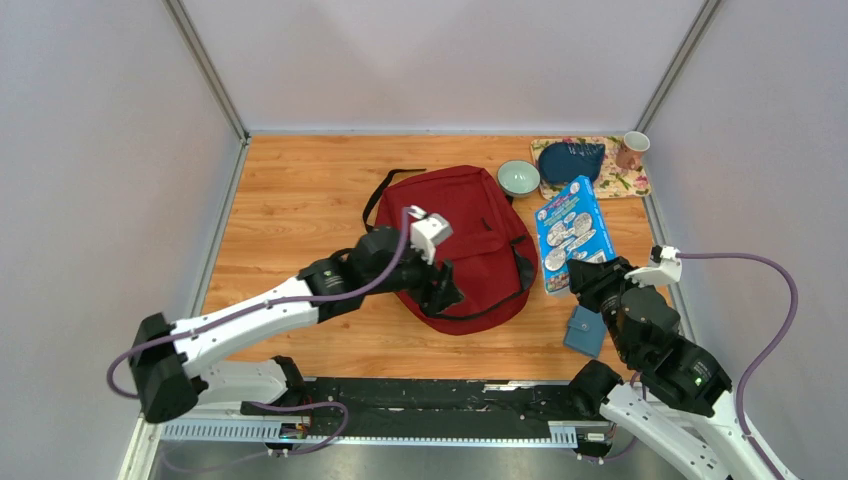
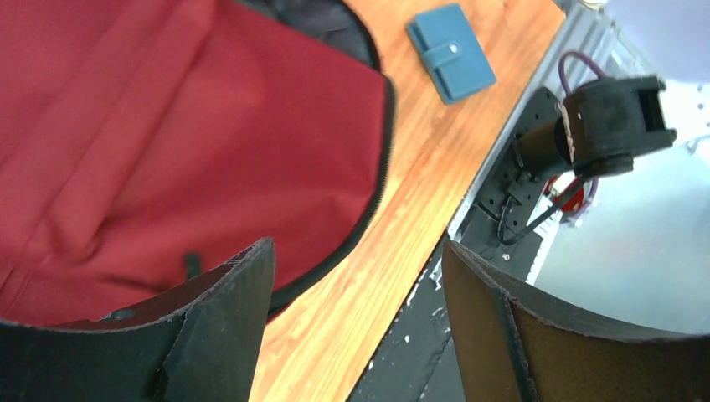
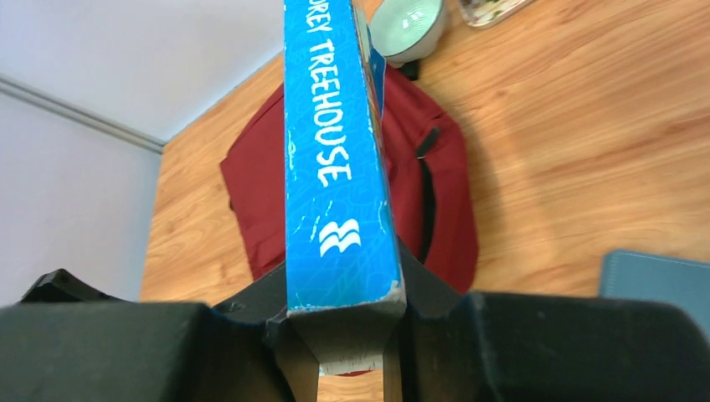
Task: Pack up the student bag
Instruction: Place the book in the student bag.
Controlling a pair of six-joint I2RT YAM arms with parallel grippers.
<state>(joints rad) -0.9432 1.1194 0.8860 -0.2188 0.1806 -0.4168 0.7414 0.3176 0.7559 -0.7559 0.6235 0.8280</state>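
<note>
The dark red student bag (image 1: pixel 470 235) lies flat mid-table, its black zipper edge toward me. My left gripper (image 1: pixel 445 290) hovers over its near edge, open and empty. In the left wrist view the gripper (image 2: pixel 358 318) straddles the bag's (image 2: pixel 167 126) zipper rim and bare wood. My right gripper (image 1: pixel 585 272) is shut on the near end of a blue book (image 1: pixel 573 232), to the right of the bag. In the right wrist view the gripper (image 3: pixel 347 335) clamps the book's spine (image 3: pixel 335 151), with the bag (image 3: pixel 259 193) behind it.
A small blue wallet (image 1: pixel 585 330) lies near the right arm and also shows in the left wrist view (image 2: pixel 450 52). A green bowl (image 1: pixel 518 178) sits by the bag's far right. A floral mat (image 1: pixel 630 183) at back right holds a dark blue pouch (image 1: pixel 572 160) and a mug (image 1: pixel 631 150).
</note>
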